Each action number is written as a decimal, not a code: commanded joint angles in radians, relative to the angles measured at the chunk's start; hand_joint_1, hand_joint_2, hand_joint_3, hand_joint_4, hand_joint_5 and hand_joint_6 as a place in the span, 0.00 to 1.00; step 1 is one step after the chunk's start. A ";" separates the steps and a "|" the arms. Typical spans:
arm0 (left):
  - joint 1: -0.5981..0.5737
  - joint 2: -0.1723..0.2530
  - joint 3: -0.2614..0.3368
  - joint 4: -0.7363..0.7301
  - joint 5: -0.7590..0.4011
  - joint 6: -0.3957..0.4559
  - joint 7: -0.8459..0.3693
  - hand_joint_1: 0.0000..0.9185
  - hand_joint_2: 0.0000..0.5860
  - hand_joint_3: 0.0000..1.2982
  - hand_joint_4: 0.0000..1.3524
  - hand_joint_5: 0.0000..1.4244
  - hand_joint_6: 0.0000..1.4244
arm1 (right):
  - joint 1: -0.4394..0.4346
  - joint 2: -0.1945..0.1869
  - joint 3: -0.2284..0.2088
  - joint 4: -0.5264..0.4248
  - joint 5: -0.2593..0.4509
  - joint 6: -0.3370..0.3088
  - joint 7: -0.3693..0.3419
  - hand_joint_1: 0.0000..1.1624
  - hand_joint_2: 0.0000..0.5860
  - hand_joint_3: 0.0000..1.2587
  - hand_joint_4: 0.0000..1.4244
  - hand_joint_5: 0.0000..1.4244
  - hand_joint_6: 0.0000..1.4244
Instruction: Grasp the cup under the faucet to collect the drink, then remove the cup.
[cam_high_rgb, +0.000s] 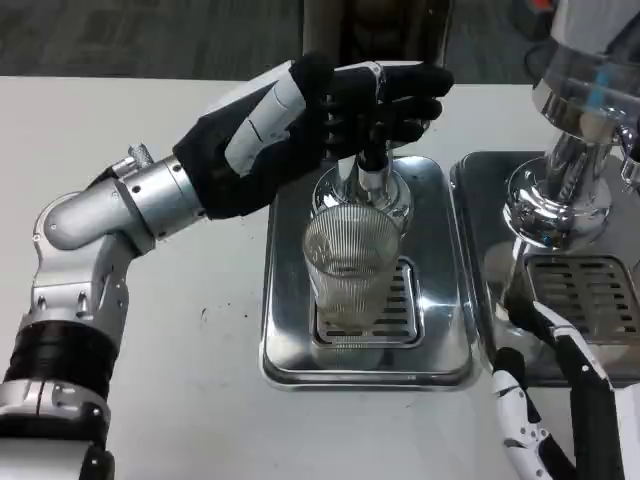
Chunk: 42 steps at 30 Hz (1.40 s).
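Under the faucet (370, 175), ribbed glass cup (350, 270) standing on drip tray (300, 340), left hand (300, 125) open over the faucet top, right hand (545, 400) resting released beside tray.

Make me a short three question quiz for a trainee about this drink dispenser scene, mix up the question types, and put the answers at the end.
1. True or false: the ribbed glass cup stands on the drip grate of the left steel tray, below the faucet.
2. Which hand is up at the faucet? A) left hand B) right hand C) both
3. Fill in: the right hand rests low by the front edge of the ______ steel tray.

Key
1. True; the cup is upright on the grate, and neither hand holds it.
2. A; its dark fingers are over the faucet top.
3. Right.
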<state>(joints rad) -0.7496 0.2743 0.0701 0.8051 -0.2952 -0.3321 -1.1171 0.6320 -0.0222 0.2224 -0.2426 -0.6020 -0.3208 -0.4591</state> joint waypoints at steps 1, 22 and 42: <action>0.019 0.001 -0.035 -0.001 0.043 -0.053 -0.010 0.00 0.15 0.19 0.07 0.07 0.09 | 0.002 -0.005 -0.001 -0.011 0.004 -0.007 0.004 0.27 0.73 0.23 0.20 0.15 0.09; 0.085 0.028 -0.101 -0.050 0.089 -0.286 0.000 0.00 0.16 0.21 0.09 0.08 0.08 | -0.008 -0.013 -0.006 -0.011 0.038 -0.010 0.032 0.27 0.73 0.23 0.20 0.15 0.09; 0.118 0.078 -0.171 -0.071 0.156 -0.438 0.102 0.00 0.16 0.20 0.09 0.08 0.09 | -0.037 -0.031 -0.013 -0.019 0.059 -0.006 0.082 0.29 0.63 0.19 0.16 0.14 0.09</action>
<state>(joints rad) -0.6606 0.3483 -0.0691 0.7363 -0.1815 -0.7484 -0.9936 0.5937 -0.0505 0.2119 -0.2492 -0.5524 -0.3208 -0.3852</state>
